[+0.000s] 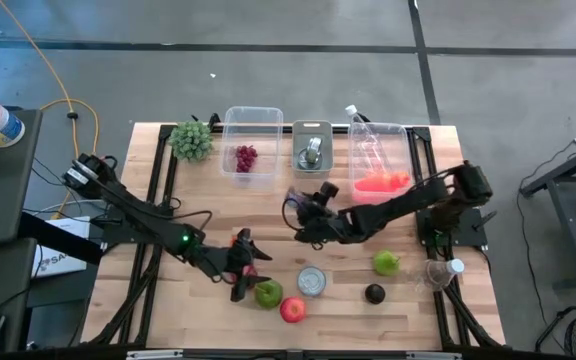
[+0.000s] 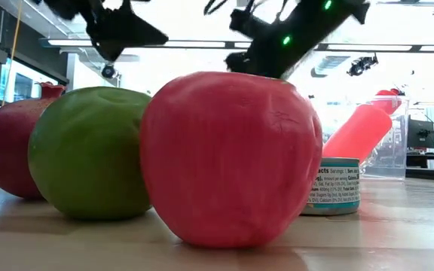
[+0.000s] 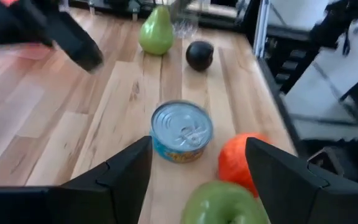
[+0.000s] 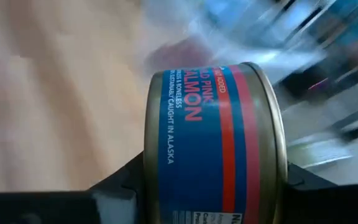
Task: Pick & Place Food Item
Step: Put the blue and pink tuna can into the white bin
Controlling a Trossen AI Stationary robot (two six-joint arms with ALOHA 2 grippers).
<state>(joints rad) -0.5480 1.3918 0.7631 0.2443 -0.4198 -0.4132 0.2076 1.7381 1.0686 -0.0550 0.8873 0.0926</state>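
A wooden desk (image 1: 168, 310) seen from above. The right gripper (image 1: 303, 212) hangs over the open middle, jaws pinching a blue salmon can (image 4: 213, 143). The left gripper (image 1: 243, 268) hovers near the front edge, jaws spread, beside a green apple (image 1: 268, 293), red apple (image 1: 292, 310) and a second can (image 1: 311, 281). Along the back edge, one clear bin (image 1: 252, 120) holds grapes (image 1: 245, 157), another (image 1: 400, 135) something orange.

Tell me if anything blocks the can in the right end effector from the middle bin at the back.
Nothing visible does. The right end effector, shut on the salmon can, hangs just in front of the middle bin, only bare table between. The left end effector sits open near the green apple, off that line.
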